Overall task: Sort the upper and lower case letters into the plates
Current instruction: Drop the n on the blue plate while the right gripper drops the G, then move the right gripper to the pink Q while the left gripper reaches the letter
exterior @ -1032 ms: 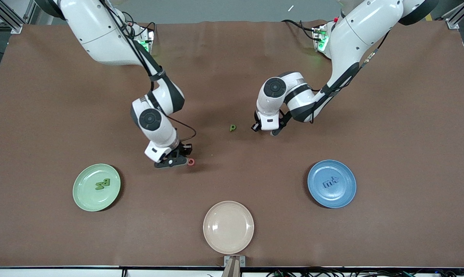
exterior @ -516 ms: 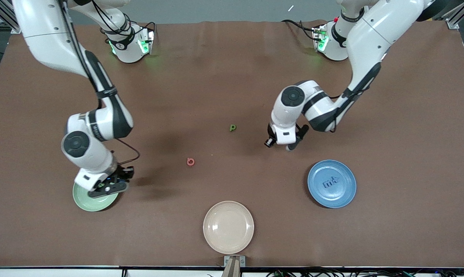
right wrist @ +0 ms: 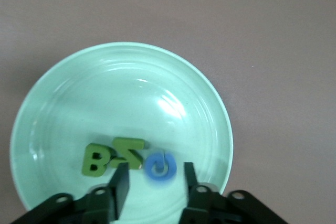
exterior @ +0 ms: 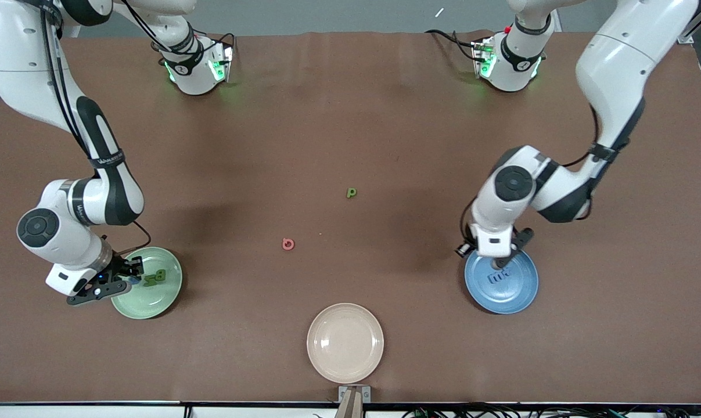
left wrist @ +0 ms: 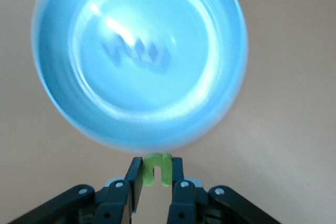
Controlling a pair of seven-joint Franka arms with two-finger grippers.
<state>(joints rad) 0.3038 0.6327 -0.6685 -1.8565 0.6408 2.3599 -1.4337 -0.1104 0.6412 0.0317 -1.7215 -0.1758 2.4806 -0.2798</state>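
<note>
Right gripper hung over the rim of the pale green plate, at the edge toward the right arm's end of the table. Jaws stood apart in the right wrist view, holding nothing; a blue round letter sat between the open fingers, whether resting on the plate or just above it could not be told. Lay just beside two dark green letters, a Z and a B, touching each other on the plate floor.

Left gripper hovered over the edge of the blue plate, at the rim farther from the front camera. Jaws narrow, clamped on a small light green letter pinched between the two fingers. Two dark blue letters lay side by side near the middle of the blue plate, blurred in the left wrist view.

Left out on the brown table: a red round letter and a green letter p, well apart from each other, between the two arms, the p farther from the front camera. Also present, a cream plate nearest the front camera, between the two coloured plates.
</note>
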